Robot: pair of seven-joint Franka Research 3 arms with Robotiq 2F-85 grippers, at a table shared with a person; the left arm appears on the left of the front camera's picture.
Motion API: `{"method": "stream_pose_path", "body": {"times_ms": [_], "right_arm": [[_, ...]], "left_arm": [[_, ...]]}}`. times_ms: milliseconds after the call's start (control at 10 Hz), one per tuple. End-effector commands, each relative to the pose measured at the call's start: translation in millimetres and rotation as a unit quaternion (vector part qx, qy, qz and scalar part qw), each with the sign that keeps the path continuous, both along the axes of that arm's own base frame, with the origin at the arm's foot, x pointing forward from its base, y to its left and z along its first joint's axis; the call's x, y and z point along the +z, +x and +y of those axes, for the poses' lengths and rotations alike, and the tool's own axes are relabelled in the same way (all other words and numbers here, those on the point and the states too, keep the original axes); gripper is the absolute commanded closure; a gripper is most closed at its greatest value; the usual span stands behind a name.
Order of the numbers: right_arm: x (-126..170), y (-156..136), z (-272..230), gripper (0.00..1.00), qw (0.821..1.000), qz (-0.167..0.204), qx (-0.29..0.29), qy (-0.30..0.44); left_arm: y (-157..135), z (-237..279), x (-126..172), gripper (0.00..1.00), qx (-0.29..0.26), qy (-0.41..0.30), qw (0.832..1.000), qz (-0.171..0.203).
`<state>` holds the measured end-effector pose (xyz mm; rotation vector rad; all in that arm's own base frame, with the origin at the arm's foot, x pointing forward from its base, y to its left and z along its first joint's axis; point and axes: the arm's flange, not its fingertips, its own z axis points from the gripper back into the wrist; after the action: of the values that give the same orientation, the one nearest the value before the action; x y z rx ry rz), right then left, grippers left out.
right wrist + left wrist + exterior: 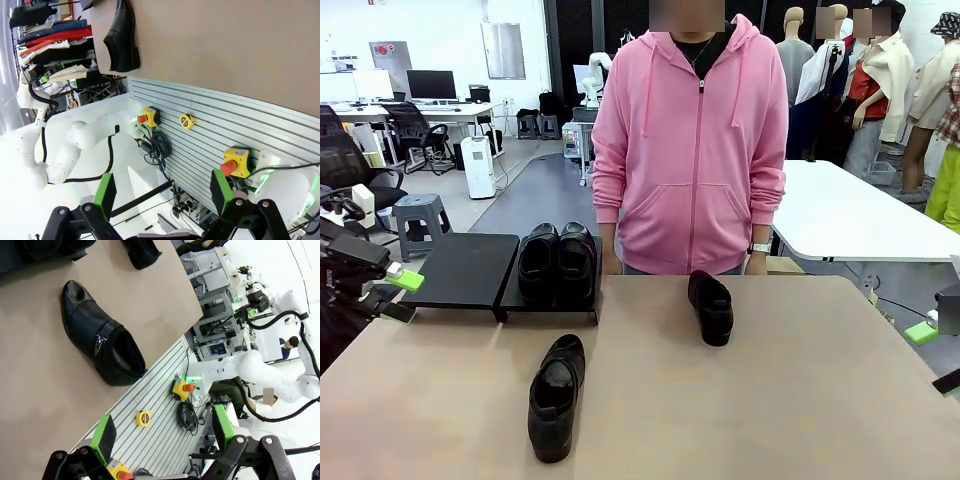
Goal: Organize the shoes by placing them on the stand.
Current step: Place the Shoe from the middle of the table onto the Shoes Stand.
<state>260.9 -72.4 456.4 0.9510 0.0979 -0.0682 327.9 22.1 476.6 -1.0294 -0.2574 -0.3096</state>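
Two glossy black shoes [557,262] stand side by side on the right panel of the low black stand [465,268]; its left panel is bare. A third shoe [556,395] lies on the tan table near the front, and also appears in the left wrist view [100,342] and the right wrist view [122,40]. Another shoe [711,305] sits at the far side, close to the person. My left gripper [402,295] [162,432] hangs open off the table's left edge, beside the stand. At the right edge my right gripper [935,357] [162,192] is open, holding nothing.
A person in a pink hoodie [690,150] stands at the far side with hands down by the table edge. Below the near edge, a slatted base carries a yellow tape measure [143,417] and an emergency stop button [235,161]. A white table [850,210] stands behind at right.
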Motion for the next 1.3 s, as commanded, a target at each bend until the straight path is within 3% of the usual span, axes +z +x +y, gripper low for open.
{"method": "stream_pose_path", "body": {"times_ms": [0,400,500,700,1000,1200], "right_arm": [[4.3,1.1,2.0,0.0,1.0,0.008,-0.008,0.009],[4.3,1.1,2.0,0.0,1.0,0.008,-0.008,0.009],[4.3,1.1,2.0,0.0,1.0,0.008,-0.008,0.009],[4.3,1.1,2.0,0.0,1.0,0.008,-0.008,0.009],[4.3,1.1,2.0,0.0,1.0,0.008,-0.008,0.009],[4.3,1.1,2.0,0.0,1.0,0.008,-0.008,0.009]], "left_arm": [[-0.5,1.2,-1.4,0.0,-0.006,-0.006,1.0,-0.009],[0.0,0.0,0.0,0.0,0.0,0.0,1.0,0.0],[-9.4,-16.5,10.7,0.0,0.073,0.044,0.993,0.079],[-37.5,-115.9,49.1,0.0,0.075,0.142,0.982,0.096],[-9.4,-251.4,43.4,0.0,0.094,0.29,0.938,0.167],[11.3,-302.6,31.0,0.0,0.151,0.348,0.909,0.175]]}}
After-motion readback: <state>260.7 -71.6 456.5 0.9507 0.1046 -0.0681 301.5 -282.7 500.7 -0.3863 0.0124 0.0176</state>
